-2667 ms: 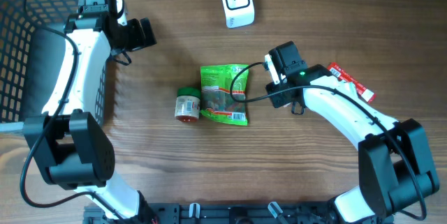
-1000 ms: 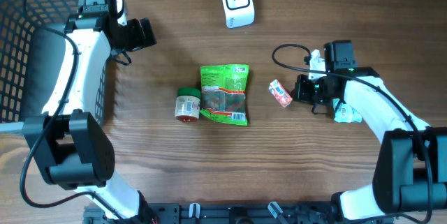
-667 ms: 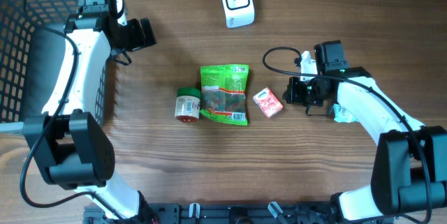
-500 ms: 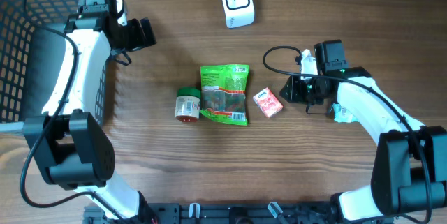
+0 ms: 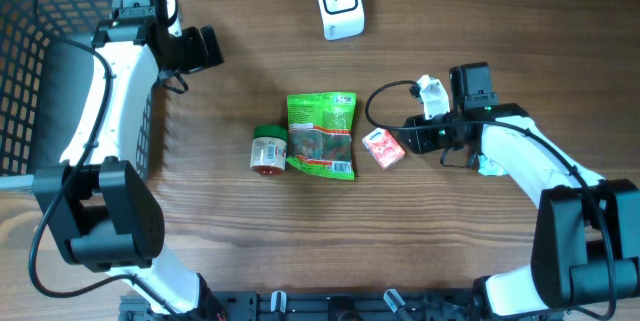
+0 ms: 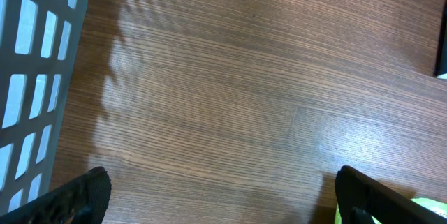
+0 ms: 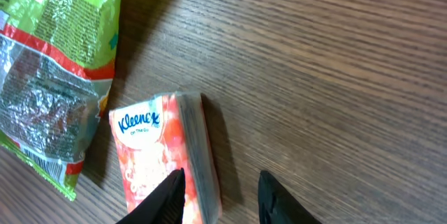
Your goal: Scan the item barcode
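Note:
A pink Kleenex tissue pack lies flat on the wooden table, just right of a green snack bag. In the right wrist view the tissue pack lies low and left, with the green bag beside it. My right gripper sits at the pack's right side. The right gripper is open: one fingertip hovers over the pack's edge, the other stands over bare wood. A white scanner stands at the back centre. My left gripper is wide open over bare table, far from the pack.
A small jar with a green lid lies against the green bag's left side. A dark mesh basket fills the left edge, seen in the left wrist view as grey slats. A crumpled white item lies under my right arm.
My right gripper carried the tissue pack leftward, set it down beside the green bag and opened. The pack now lies free on the table. The left arm has not moved.

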`<state>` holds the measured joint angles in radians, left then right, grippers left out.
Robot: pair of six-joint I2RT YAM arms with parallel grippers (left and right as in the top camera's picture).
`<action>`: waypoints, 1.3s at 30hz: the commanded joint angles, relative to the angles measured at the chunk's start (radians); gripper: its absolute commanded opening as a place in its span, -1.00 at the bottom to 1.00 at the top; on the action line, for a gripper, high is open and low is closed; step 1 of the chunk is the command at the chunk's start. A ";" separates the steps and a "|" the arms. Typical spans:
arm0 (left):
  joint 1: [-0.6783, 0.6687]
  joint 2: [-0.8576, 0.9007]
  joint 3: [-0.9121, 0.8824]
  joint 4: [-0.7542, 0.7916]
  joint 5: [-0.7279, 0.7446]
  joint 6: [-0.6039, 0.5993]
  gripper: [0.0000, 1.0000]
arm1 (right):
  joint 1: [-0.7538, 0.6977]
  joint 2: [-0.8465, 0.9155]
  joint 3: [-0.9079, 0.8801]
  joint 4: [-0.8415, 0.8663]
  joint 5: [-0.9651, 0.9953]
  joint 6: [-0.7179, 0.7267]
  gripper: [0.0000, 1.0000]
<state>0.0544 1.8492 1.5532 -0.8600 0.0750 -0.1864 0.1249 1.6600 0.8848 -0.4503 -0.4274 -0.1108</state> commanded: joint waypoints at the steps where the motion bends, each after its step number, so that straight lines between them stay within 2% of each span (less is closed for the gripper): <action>1: 0.003 -0.015 0.010 0.000 -0.006 -0.009 1.00 | 0.038 -0.013 -0.003 0.005 -0.095 -0.114 -0.27; 18: 0.003 -0.015 0.010 0.000 -0.006 -0.009 1.00 | 0.076 0.000 -0.003 0.064 -0.022 -0.121 -0.13; 21: 0.003 -0.015 0.010 0.000 -0.006 -0.009 1.00 | 0.076 0.035 -0.003 0.074 0.106 -0.035 -0.10; 23: 0.003 -0.015 0.010 0.000 -0.006 -0.009 1.00 | 0.076 0.051 -0.003 0.080 0.113 -0.017 -0.08; 27: 0.003 -0.015 0.010 0.000 -0.006 -0.009 1.00 | 0.076 0.051 -0.003 0.048 0.108 0.031 -0.12; 31: 0.003 -0.015 0.010 0.000 -0.006 -0.009 1.00 | 0.076 0.051 -0.003 0.025 0.022 0.006 -0.14; 34: 0.003 -0.015 0.010 0.000 -0.006 -0.009 1.00 | 0.076 0.051 -0.003 -0.027 0.011 0.009 -0.29; 39: 0.003 -0.015 0.010 0.000 -0.006 -0.009 1.00 | 0.076 0.051 -0.003 -0.076 -0.046 0.006 -0.34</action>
<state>0.0544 1.8492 1.5532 -0.8597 0.0750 -0.1864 0.1986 1.6981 0.8848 -0.5175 -0.4297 -0.1020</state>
